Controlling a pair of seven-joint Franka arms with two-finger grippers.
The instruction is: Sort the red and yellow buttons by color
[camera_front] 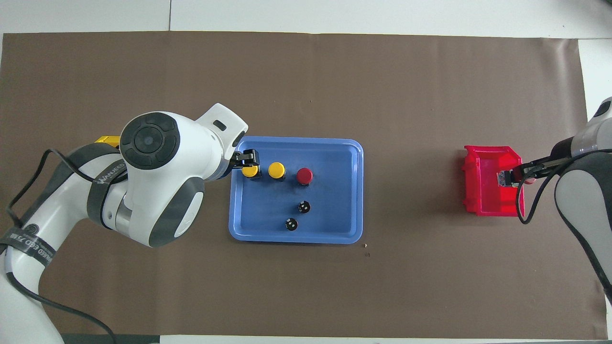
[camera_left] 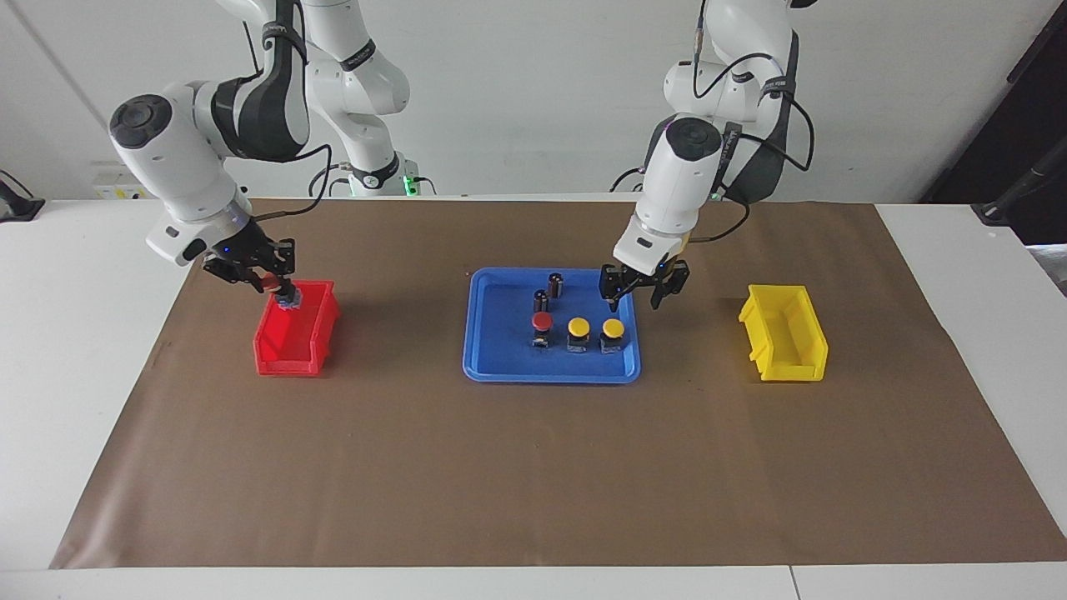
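Even, bright diffuse light from above; no hard glare. Soft short shadows: blue tray [camera_left: 500, 367] and red bin [camera_left: 283, 354] throw faint ones on the brown mat [camera_left: 533, 467]. Both views sharp, no motion blur. Overhead view: white strip at 12 o'clock near clipping, dark corner at 7 o'clock.
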